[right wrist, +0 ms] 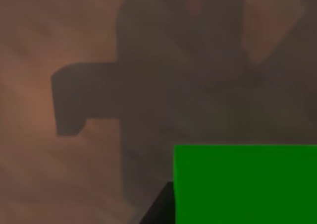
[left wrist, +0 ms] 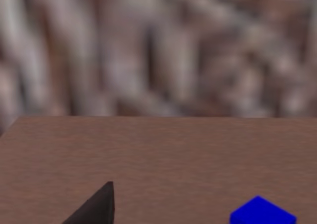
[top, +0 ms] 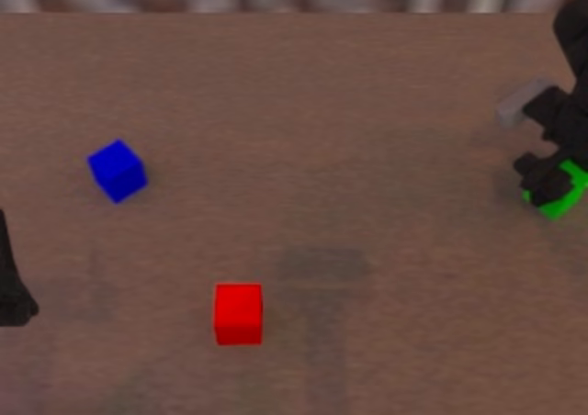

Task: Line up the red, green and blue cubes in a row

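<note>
Sitting at the table's (top: 303,94) far right edge, the green cube (top: 570,197) is clamped in my right gripper (top: 549,187). Blue cube (top: 118,170) lies at left, red cube (top: 239,313) nearer, left of centre. My left gripper (top: 13,291) idles at the left edge; I cannot tell its state.

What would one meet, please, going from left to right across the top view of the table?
Parked left gripper → deep blue cube → bright red cube → right gripper over the bright green cube.

A brown wooden table (top: 367,112) fills the view.
</note>
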Robot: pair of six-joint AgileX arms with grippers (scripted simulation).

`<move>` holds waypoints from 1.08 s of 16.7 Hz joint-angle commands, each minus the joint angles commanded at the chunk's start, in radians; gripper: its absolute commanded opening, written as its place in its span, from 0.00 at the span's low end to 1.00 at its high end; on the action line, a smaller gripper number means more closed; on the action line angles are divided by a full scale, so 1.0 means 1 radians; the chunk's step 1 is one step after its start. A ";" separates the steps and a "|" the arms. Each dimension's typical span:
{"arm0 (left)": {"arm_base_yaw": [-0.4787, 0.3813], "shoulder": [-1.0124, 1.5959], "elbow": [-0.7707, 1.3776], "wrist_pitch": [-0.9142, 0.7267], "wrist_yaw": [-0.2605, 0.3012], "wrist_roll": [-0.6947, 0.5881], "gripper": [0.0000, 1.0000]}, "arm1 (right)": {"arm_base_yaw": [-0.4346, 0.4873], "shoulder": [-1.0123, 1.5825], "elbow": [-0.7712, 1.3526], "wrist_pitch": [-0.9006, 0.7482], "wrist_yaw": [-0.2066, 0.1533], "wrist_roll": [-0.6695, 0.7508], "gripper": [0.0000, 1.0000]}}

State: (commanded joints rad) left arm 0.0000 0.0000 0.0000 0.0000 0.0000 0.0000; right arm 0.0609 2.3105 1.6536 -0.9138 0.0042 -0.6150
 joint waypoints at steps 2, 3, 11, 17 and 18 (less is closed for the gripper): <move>0.000 0.000 0.000 0.000 0.000 0.000 1.00 | 0.000 0.000 0.000 0.000 0.000 0.000 0.00; 0.000 0.000 0.000 0.000 0.000 0.000 1.00 | 0.000 0.000 0.000 0.000 0.000 0.000 0.00; 0.000 0.000 0.000 0.000 0.000 0.000 1.00 | 0.004 -0.035 0.019 -0.035 -0.013 0.009 0.00; 0.000 0.000 0.000 0.000 0.000 0.000 1.00 | 0.010 -0.095 0.149 -0.231 -0.013 0.008 0.00; 0.000 0.000 0.000 0.000 0.000 0.000 1.00 | 0.011 -0.103 0.160 -0.248 -0.013 0.008 0.00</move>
State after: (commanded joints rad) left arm 0.0000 0.0000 0.0000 0.0000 0.0000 0.0000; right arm 0.0716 2.2073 1.8137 -1.1614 -0.0086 -0.6070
